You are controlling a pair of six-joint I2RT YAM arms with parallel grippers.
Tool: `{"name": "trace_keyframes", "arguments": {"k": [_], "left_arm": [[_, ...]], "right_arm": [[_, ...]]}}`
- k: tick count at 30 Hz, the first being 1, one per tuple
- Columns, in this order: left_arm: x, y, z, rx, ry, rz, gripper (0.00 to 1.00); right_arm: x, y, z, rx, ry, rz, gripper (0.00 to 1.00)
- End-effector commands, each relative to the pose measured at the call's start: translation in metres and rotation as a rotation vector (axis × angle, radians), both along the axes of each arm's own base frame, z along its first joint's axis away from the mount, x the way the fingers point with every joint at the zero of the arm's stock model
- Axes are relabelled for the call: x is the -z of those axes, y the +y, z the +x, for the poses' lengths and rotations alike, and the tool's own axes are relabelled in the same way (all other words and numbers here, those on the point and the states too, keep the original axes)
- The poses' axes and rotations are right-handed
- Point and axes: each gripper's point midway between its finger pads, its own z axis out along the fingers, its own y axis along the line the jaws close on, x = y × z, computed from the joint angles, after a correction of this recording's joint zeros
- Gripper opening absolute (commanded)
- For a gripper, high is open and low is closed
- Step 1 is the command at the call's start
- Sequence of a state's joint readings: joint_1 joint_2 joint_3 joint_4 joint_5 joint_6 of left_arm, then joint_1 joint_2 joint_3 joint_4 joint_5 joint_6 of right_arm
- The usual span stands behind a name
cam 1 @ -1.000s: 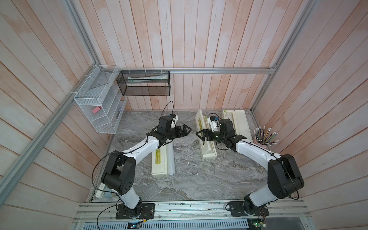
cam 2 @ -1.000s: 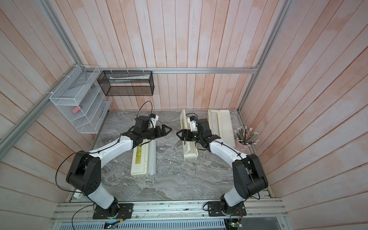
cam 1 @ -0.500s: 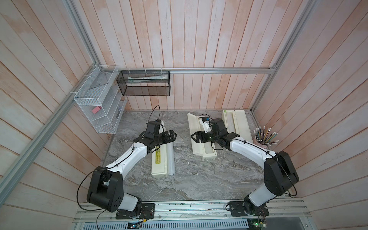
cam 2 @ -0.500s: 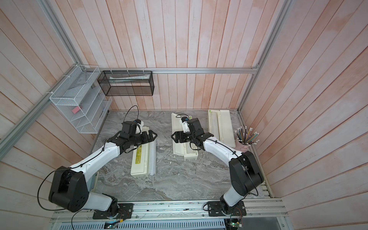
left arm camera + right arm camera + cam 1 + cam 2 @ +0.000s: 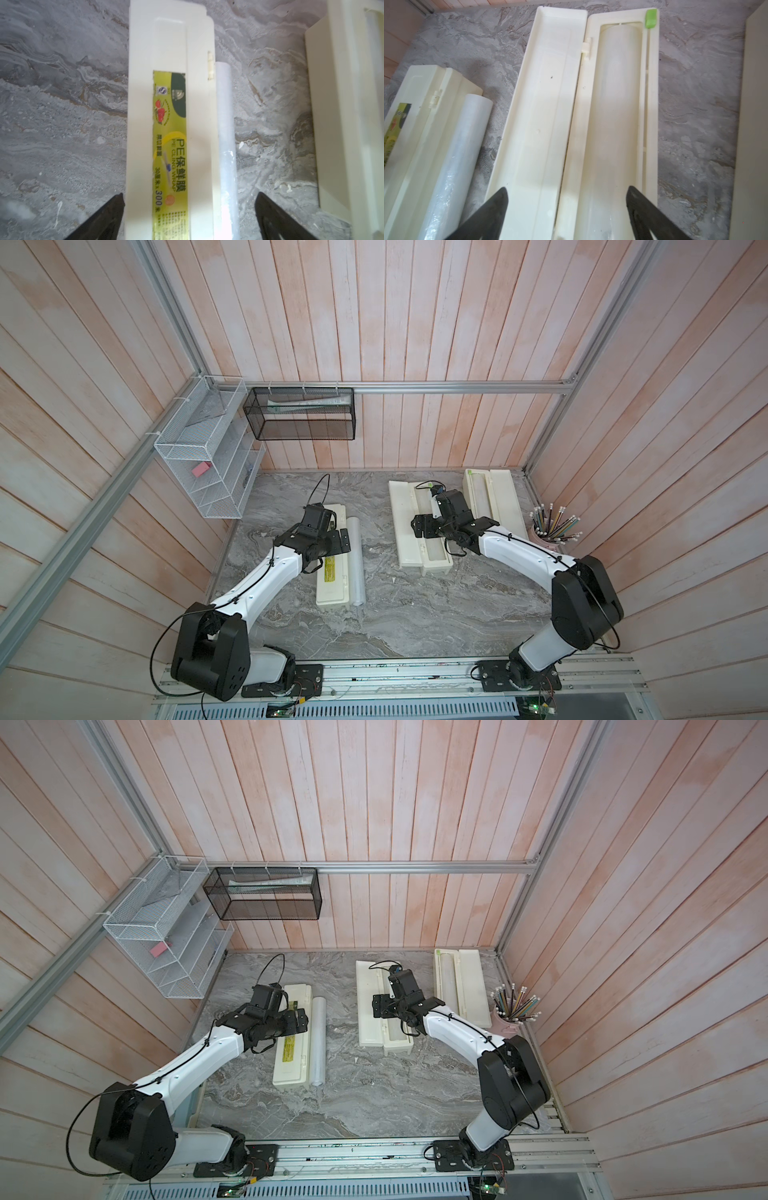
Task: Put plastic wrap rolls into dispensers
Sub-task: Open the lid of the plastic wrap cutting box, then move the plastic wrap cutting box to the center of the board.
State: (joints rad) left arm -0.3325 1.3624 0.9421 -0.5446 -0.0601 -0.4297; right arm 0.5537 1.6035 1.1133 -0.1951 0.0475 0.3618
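Plastic wrap roll (image 5: pixel 618 104) in open dispenser (image 5: pixel 542 104) (lid flat); left gripper (image 5: pixel 190 195), right gripper (image 5: pixel 567 188) agape, empty

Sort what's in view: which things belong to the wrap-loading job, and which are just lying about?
Belong to the job: closed dispenser; loose roll beside it; middle open dispenser holding the middle roll; far open dispenser holding the far roll.
Just lying about: pencil cup; white wire rack; black mesh basket.
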Motion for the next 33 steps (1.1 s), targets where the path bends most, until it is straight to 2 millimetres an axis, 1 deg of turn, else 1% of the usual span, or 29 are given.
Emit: {"name": "trace_keyframes", "arguments": {"k": [1,9,12,16,19,22,25,29,33], "left_arm": [[0.018,0.016,-0.007,-0.023,0.047,0.086,1.0],[0.04,0.014,-0.008,-0.017,0.075,0.086,1.0],[0.05,0.015,-0.01,-0.018,0.102,0.095,1.0],[0.062,0.009,-0.013,0.003,0.142,0.072,1.0],[0.065,0.004,-0.012,0.009,0.133,0.043,1.0],[0.067,0.001,-0.011,0.012,0.129,0.025,0.97],[0.069,-0.006,-0.009,0.025,0.131,-0.008,0.95],[0.077,-0.016,-0.009,0.047,0.154,-0.052,0.92],[0.086,-0.015,-0.01,0.038,0.183,-0.047,0.91]], "right_arm": [[0.004,-0.022,-0.003,0.078,-0.01,-0.082,0.91],[0.035,-0.031,-0.009,0.093,0.044,-0.139,0.92],[0.045,-0.03,-0.009,0.092,0.068,-0.153,0.92],[0.058,-0.028,-0.005,0.089,0.087,-0.162,0.93],[0.066,-0.026,-0.003,0.083,0.108,-0.162,0.93],[0.072,-0.029,-0.001,0.099,0.12,-0.153,0.93],[0.075,-0.037,0.001,0.131,0.131,-0.131,0.92],[0.079,-0.05,0.003,0.16,0.148,-0.105,0.9],[0.079,-0.053,0.005,0.162,0.147,-0.107,0.89]]}}
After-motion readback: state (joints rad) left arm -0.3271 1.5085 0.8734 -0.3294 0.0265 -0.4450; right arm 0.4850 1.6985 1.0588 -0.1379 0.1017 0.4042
